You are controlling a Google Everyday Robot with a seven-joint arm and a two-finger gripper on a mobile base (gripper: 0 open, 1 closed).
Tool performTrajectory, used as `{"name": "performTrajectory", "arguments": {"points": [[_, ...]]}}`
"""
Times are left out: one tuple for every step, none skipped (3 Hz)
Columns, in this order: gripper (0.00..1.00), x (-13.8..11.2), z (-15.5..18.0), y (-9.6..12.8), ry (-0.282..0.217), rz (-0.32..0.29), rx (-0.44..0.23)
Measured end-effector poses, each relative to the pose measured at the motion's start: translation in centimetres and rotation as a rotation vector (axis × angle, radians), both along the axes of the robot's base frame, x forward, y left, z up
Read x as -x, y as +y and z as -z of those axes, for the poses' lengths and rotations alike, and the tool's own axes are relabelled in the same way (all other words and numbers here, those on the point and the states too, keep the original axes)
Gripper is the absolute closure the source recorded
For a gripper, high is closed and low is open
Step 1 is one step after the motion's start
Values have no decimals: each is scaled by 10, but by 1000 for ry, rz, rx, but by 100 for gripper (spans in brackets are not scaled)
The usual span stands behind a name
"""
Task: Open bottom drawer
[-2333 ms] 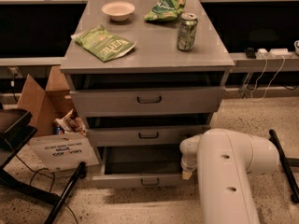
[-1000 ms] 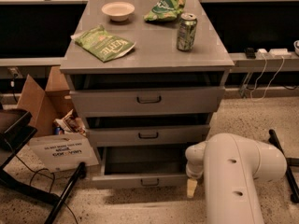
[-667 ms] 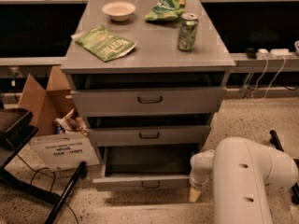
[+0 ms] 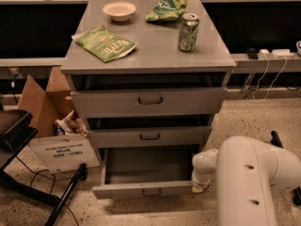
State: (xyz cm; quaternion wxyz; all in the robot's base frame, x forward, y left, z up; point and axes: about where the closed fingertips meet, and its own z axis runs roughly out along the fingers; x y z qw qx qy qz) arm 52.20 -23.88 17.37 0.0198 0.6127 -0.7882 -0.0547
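Note:
The bottom drawer, the slimmest grey front of three with a small dark loop handle, stands pulled out from the grey cabinet. Its plain grey tray is bare. The medium-fronted drawer and the tallest-fronted drawer above it each sit slightly out. My white arm fills the lower right. My gripper is at the right end of the bottom drawer's front, low and close to the panel's corner, visible below the wrist.
On the cabinet top are a white bowl, two green snack bags and a green soda can. A cardboard box with a white sign and a black chair base stand left. Cables and a power strip are right.
The bottom drawer's front has slid a little further out toward the camera. My arm and gripper have moved right and down, from the drawer's inside right to its front corner.

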Motion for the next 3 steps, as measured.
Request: {"name": "performTrajectory", "arguments": {"points": [[96, 0, -4, 0, 0, 0, 0], [100, 14, -7, -4, 4, 15, 7], [82, 35, -5, -1, 37, 20, 8]]}}
